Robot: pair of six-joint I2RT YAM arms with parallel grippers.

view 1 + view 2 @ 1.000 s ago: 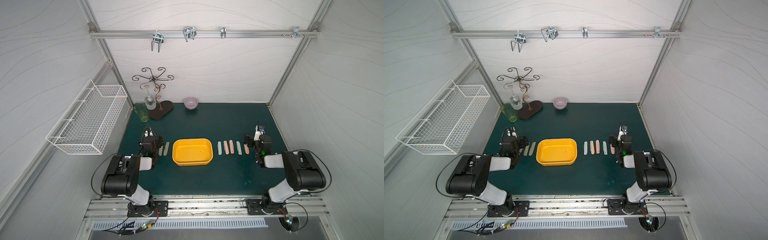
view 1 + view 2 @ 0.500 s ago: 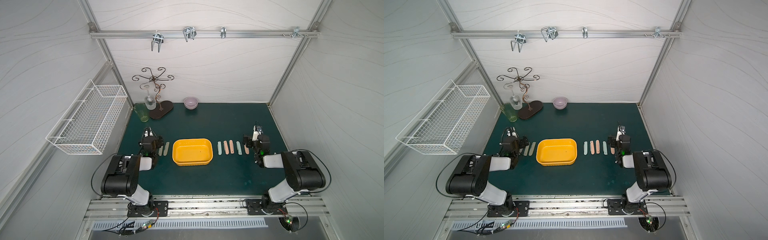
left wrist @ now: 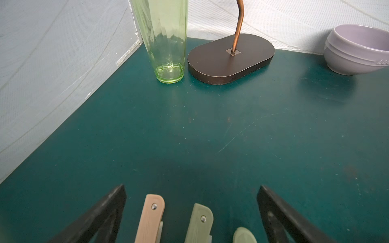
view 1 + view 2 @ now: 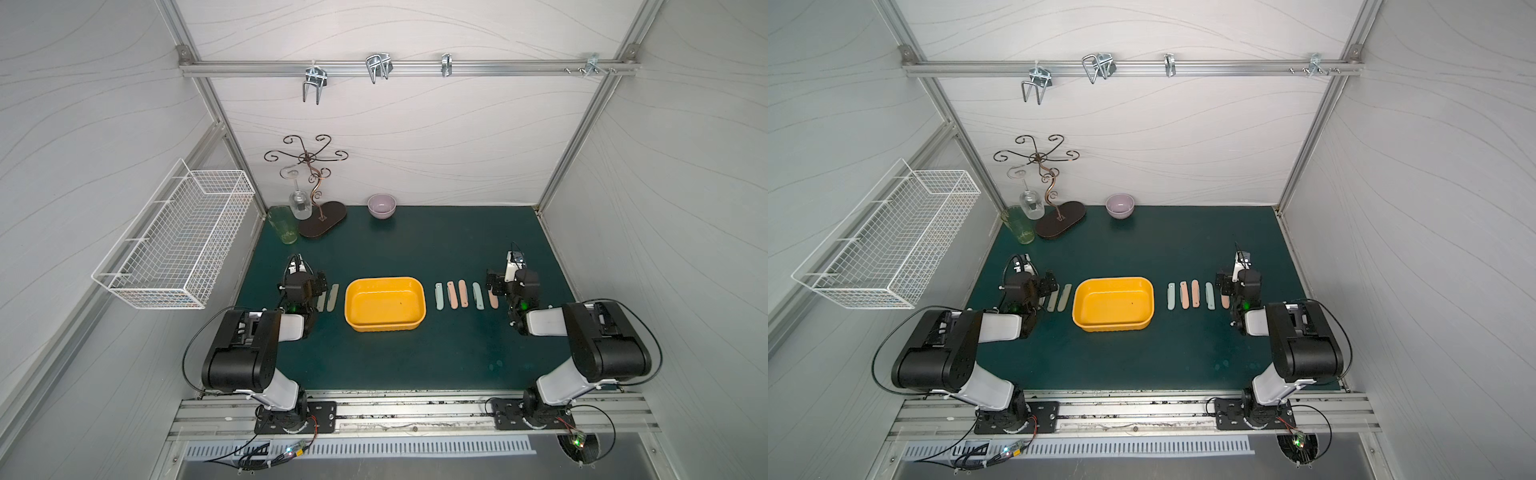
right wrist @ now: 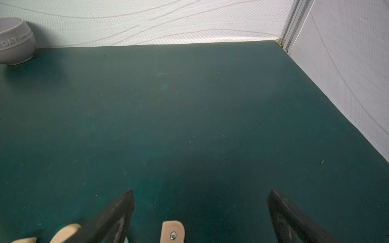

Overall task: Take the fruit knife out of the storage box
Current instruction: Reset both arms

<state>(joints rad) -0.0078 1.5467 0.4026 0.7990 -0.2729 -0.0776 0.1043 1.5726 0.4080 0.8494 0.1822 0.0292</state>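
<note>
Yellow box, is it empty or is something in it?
Empty but for a dark speck: a top view shows the box bare yellow inside; the knives lie outside on the mat.

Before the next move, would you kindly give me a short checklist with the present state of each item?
1. No knife in the storage box: ok.
2. Fingers of the left gripper spread, nothing held: ok.
3. Fingers of the right gripper spread, nothing held: ok.
4. The right-hand knives lie apart on the mat: ok.
5. The left-hand knives lie clear of the storage box: ok.
6. Every blade folded in: ok.
</note>
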